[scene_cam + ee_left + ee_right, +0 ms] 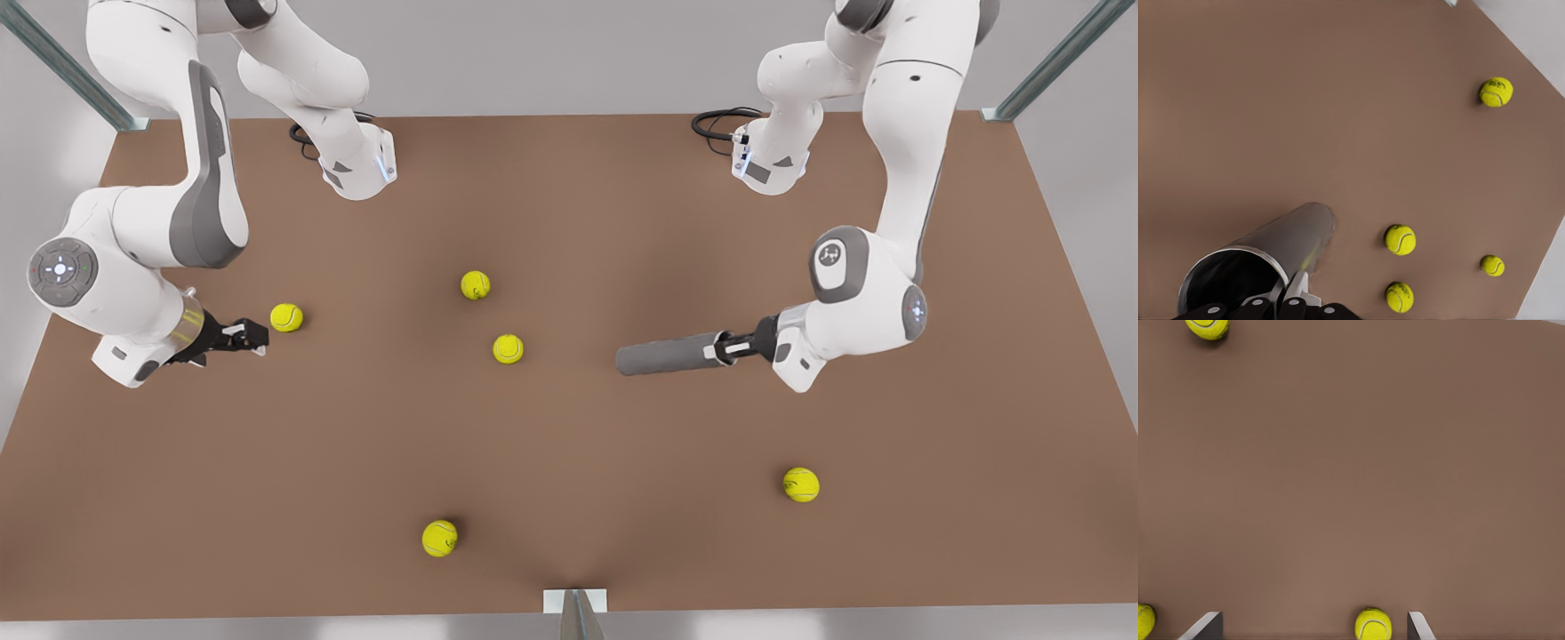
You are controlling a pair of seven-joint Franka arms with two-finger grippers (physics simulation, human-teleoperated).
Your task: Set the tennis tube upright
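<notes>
The tennis tube is a long grey tube. It lies on its side, close over the brown table, not standing up. The left gripper holds it by the rim at one end, on the front view's right side. In the left wrist view the tube has a shiny rim and an open, dark mouth, and the left gripper's fingers are pinched onto that rim.

The right gripper is well apart from the tube, on the front view's left side. It hangs low over the table and it waits. Its two fingers are spread wide and hold nothing. A yellow ball sits just beside its tips. In the right wrist view this ball sits between the two fingers.

Two more yellow balls lie between the tube's free end and the right gripper. Another ball lies near the tube, toward the front edge of the table. One more ball lies farther off by that edge.

No writing on the tube or the balls can be read.
</notes>
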